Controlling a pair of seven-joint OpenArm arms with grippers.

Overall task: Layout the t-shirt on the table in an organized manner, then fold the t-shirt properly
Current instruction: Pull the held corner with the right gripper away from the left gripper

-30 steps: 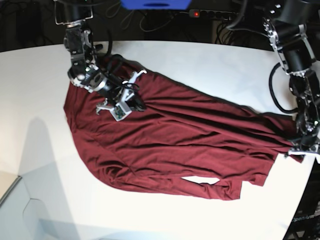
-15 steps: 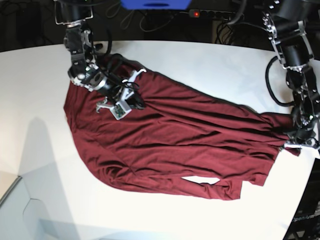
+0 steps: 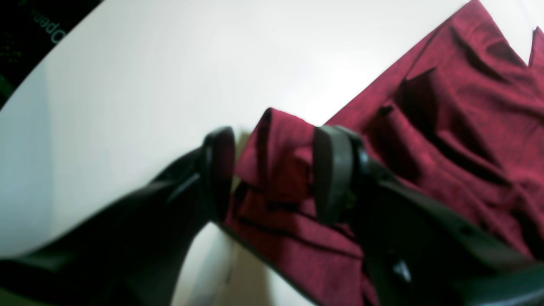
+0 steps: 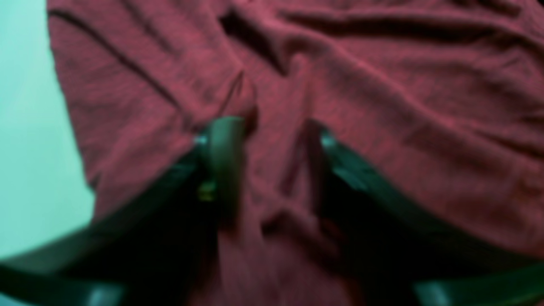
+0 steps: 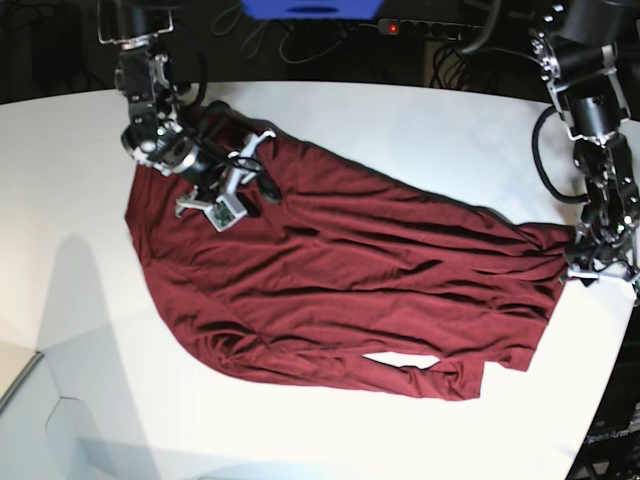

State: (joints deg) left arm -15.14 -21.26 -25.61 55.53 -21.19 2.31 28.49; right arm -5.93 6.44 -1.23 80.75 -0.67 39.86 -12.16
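Base view, left side: right arm's black-fingered gripper (image 5: 262,188) sits low over the upper-left part of the dark maroon, plain knit long-sleeved t-shirt (image 5: 340,290). Its wrist view is blurred, but the jaws stand apart with a low ridge of cloth between them; one finger (image 4: 223,157) appears to touch the fabric, and no pinch is visible. The t-shirt lies spread but creased across the middle of the large, smooth white table with a curved edge (image 5: 420,120), long folds running diagonally from upper left to lower right, and a small gap of white showing near its lower hem. Right side of base view: left arm's gripper (image 5: 590,268) is at the shirt's far right end, near the table edge. In its wrist view the jaws are partly open, a raised fold of maroon cloth standing between the two black pads (image 3: 335,174) without being clamped.
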